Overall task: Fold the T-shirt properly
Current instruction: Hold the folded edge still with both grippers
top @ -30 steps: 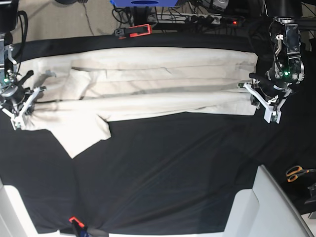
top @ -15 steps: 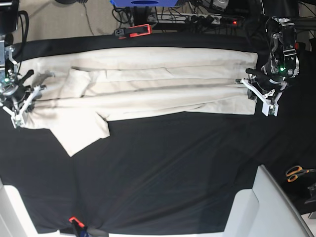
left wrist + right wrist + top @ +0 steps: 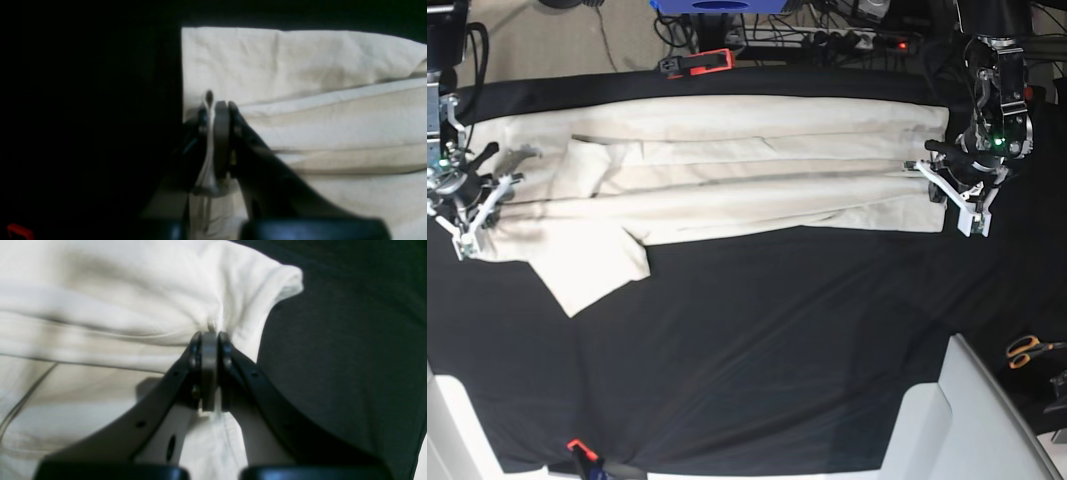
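The cream T-shirt (image 3: pixel 727 170) lies lengthwise across the far half of the black table cloth (image 3: pixel 777 340), folded into a long band, with one sleeve (image 3: pixel 592 265) sticking out toward the front left. My left gripper (image 3: pixel 942 190) is at the band's right end. In the left wrist view it (image 3: pixel 215 110) is shut on a pinched edge of the shirt (image 3: pixel 317 100). My right gripper (image 3: pixel 479 208) is at the band's left end. In the right wrist view it (image 3: pixel 209 340) is shut on a bunched fold of the shirt (image 3: pixel 100 306).
A red clamp (image 3: pixel 697 63) holds the cloth at the far edge and another (image 3: pixel 579 448) at the front edge. Orange-handled scissors (image 3: pixel 1027 350) lie at the right. A white object (image 3: pixel 967 420) fills the front right corner. Cables and a blue box (image 3: pixel 717 6) lie behind the table.
My left gripper has shifted slightly toward the far edge, taking the shirt's right end with it. My right gripper has barely moved. Both stay shut on the cloth.
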Controlling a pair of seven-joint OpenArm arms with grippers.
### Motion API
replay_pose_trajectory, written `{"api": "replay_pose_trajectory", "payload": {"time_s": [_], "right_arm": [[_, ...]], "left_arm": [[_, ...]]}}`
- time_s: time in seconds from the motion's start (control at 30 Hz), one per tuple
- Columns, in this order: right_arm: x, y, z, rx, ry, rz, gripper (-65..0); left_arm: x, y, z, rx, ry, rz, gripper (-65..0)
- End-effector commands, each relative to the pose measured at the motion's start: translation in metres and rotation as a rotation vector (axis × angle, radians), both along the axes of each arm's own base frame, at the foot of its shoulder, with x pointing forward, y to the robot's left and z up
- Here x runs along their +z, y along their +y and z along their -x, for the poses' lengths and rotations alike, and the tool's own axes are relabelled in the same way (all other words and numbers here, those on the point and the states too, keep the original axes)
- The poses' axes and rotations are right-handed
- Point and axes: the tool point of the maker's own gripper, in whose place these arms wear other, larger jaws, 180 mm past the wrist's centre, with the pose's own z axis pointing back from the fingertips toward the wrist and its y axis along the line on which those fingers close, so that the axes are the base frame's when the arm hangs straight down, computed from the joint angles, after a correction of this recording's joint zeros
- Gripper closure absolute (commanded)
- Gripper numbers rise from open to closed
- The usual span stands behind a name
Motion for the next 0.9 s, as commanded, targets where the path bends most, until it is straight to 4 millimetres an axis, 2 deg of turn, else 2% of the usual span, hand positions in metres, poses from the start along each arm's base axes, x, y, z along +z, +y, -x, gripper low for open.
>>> {"api": "replay_pose_trajectory", "payload": {"time_s": [0.0, 0.77, 0.87], "right_arm": [[0.014, -0.011, -0.012, -0.007, -0.045, 0.025, 0.0], [0.012, -0.011, -0.006, -0.004, -0.036, 0.026, 0.0], [0.012, -0.011, -0.006, -0.004, -0.036, 0.026, 0.0]], "left_arm": [[0.012, 0.009, -0.01, 0.003, -0.041, -0.025, 0.0], [0.015, 0.008, -0.012, -0.001, -0.049, -0.027, 0.0], [0.02, 0.01, -0.02, 0.003, -0.067, -0.028, 0.0]]}}
